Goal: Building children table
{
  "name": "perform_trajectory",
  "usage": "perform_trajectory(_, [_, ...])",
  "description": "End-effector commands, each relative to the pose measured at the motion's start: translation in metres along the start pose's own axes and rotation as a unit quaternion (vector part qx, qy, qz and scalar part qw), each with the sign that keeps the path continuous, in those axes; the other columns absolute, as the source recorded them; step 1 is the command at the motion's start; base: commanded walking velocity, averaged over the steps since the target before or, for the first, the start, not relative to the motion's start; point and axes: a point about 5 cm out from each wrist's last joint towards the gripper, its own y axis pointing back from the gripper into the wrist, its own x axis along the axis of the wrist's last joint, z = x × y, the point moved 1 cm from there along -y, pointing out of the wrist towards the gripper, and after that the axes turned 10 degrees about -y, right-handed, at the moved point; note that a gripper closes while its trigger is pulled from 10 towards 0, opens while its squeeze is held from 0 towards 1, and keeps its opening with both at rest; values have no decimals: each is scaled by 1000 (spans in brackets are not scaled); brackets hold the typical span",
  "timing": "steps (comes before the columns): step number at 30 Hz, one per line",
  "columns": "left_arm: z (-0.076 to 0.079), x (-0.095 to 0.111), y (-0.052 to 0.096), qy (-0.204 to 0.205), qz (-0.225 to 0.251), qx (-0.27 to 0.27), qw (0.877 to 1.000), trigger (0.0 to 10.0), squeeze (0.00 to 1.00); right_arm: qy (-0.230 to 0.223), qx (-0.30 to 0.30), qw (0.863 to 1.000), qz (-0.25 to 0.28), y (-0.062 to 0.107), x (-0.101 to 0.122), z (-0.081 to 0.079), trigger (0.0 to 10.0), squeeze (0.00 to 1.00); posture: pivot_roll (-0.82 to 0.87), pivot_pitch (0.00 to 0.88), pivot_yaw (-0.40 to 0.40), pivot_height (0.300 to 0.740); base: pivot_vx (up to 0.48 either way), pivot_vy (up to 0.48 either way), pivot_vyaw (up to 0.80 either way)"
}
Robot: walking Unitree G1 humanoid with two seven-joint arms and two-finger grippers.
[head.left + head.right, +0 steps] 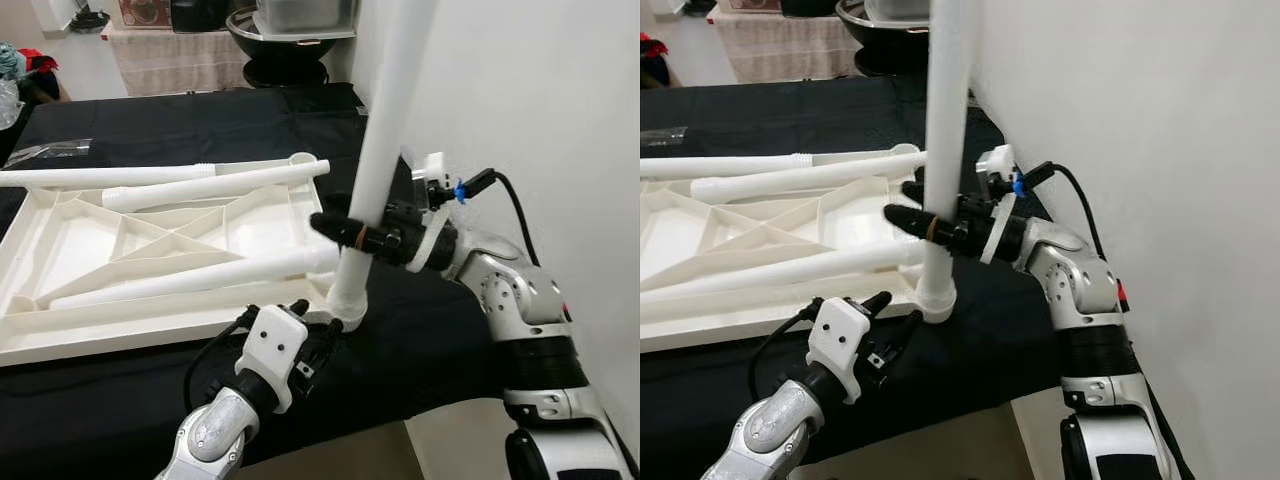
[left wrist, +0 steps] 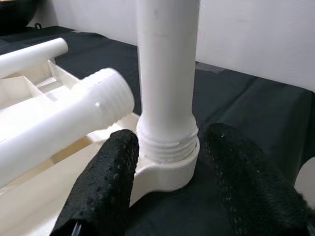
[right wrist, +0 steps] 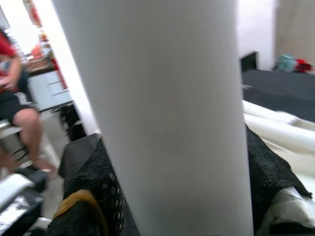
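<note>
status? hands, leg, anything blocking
Right hand shut on upright leg, mid-shaft. Left hand open, fingers flanking the corner socket; threads still showing. Three loose legs lie in the upturned tabletop; nothing blocking.

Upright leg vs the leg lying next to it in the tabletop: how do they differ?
The upright leg stands vertical; the lying leg rests flat across the tabletop. The upright leg's threaded end sits in the corner socket; the lying leg's thread is bare and free. The right gripper clamps the upright leg; nothing holds the lying leg. Both are white plastic tubes with threaded ends.
</note>
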Motion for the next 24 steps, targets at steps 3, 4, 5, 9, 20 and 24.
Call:
perform_trajectory(3, [1, -4, 1, 1, -7, -3, 1000, 10000, 0, 28, 33, 999, -21, -21, -3, -1, 10000, 0, 32, 48, -70, 740, 0, 0, 0])
perform_trajectory(4, [1, -4, 1, 1, -6, -4, 1000, 10000, 0, 34, 29, 999, -26, -23, -4, 1, 10000, 0, 32, 48, -70, 740, 0, 0, 0])
perform_trajectory(5, [1, -4, 1, 1, -6, -4, 1000, 10000, 0, 34, 29, 999, -26, -23, -4, 1, 10000, 0, 32, 48, -70, 740, 0, 0, 0])
perform_trajectory(9, [2, -3, 1, 2, -6, -1, 1000, 10000, 0, 42, -28, 998, -30, -27, -10, 15, 0, 0, 34, 51, -75, 740, 0, 0, 0])
perform_trajectory(20, [-1, -4, 2, 1, -8, 6, 1000, 10000, 0, 66, -389, 918, 34, -1, -4, 65, 0, 0, 28, 60, -70, 740, 0, 0, 0])
perform_trajectory(24, [-3, -4, 2, 0, -8, 11, 1000, 10000, 0, 54, -637, 765, 76, 39, -10, 77, 0, 0, 26, 59, -71, 740, 0, 0, 0])
